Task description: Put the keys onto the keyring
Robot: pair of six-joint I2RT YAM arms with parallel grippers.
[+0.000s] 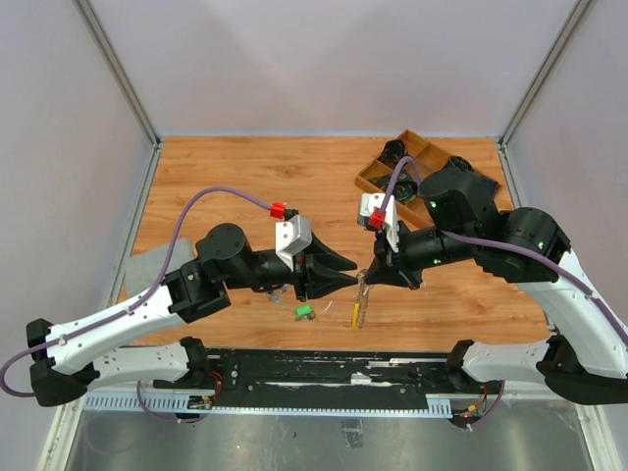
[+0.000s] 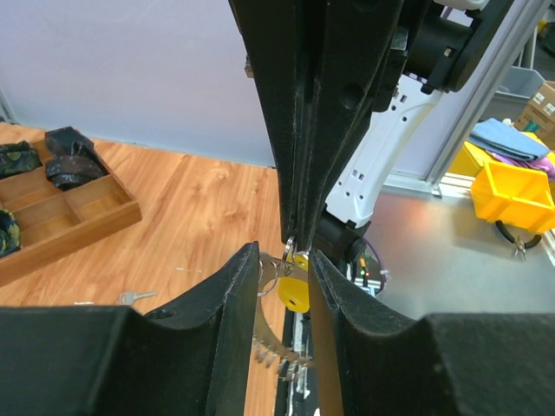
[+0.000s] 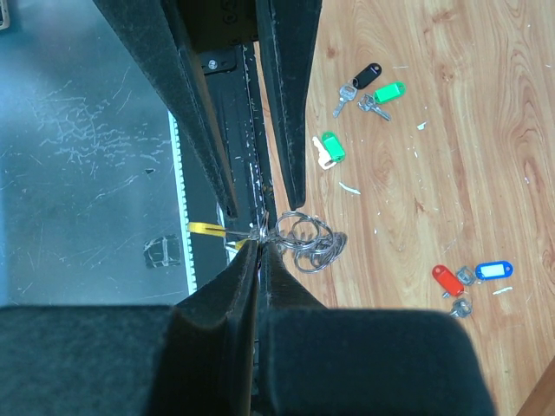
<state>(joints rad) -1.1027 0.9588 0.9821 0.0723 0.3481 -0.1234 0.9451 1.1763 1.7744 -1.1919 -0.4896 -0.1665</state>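
Observation:
My right gripper (image 1: 369, 276) is shut on the keyring (image 1: 360, 306), a bunch of silvery wire rings that hangs below it with a yellow piece. In the right wrist view the gripper (image 3: 260, 244) pinches the rings (image 3: 310, 243), and the yellow piece (image 3: 206, 229) sticks out to the left. My left gripper (image 1: 349, 272) is open, its fingers on either side of the ring bunch. In the left wrist view the left gripper (image 2: 284, 260) straddles the yellow piece and the wire rings (image 2: 276, 348). Loose keys lie on the table: green (image 3: 330, 147), black and green tags (image 3: 375, 87), red (image 3: 447, 279) and blue (image 3: 492, 270).
A wooden compartment tray (image 1: 377, 178) with dark items stands at the back right. A grey cloth (image 1: 147, 265) lies at the left edge. A green key (image 1: 304, 312) lies under the left gripper. A black rail (image 1: 324, 368) runs along the near edge.

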